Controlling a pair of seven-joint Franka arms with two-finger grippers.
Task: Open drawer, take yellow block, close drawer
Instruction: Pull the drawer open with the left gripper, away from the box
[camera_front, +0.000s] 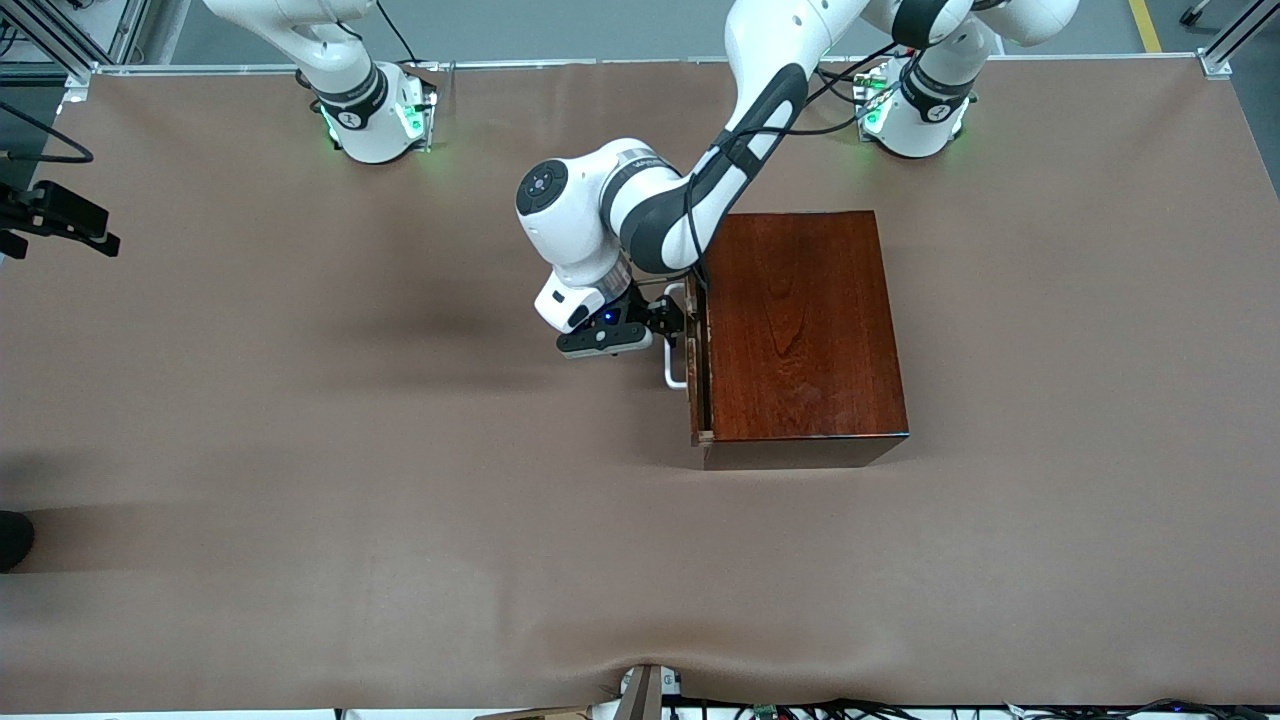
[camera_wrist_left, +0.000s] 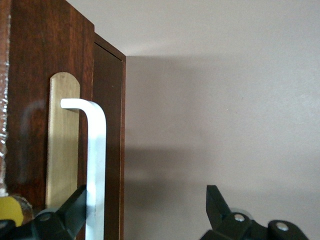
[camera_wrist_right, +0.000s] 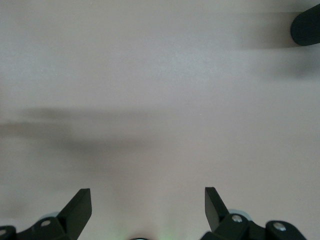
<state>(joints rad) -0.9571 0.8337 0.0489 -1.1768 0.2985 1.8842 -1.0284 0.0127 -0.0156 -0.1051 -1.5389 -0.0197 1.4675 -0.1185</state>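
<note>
**Trainee:** Where does the drawer (camera_front: 699, 365) stand, and where is it from your hand?

**Supervisor:** Look right in front of the left gripper (camera_front: 672, 318). The drawer sits in the wooden box (camera_front: 805, 325), and you can see only a narrow gap along its front; I judge it barely cracked. Its white handle (camera_wrist_left: 96, 165) runs just beside one of your fingertips (camera_wrist_left: 75, 207), which touches or nearly touches the bar. The other fingertip is well apart from it, over bare table (camera_front: 300, 450).

**Trainee:** So is my hand on the handle?

**Supervisor:** Not clamped. Your left fingers are spread wide, with the bar at the inner face of one finger and nothing pinched between them. You have one finger hooked behind the handle and are pulling the drawer open.

**Trainee:** And the yellow block?

**Supervisor:** You cannot see it. I take it to be inside the drawer, but the pictures give no proof of that. A bit of yellow at the edge of the left wrist view is too small to name.

**Trainee:** What about the other arm?

**Supervisor:** It waits. The right gripper (camera_wrist_right: 147, 207) hangs over bare table with its fingers apart and holding nothing.

**Trainee:** Then how much is done?

**Supervisor:** In my judgement, nearly nothing yet. You must pull the drawer out, lift the block, and push the drawer home.
</note>
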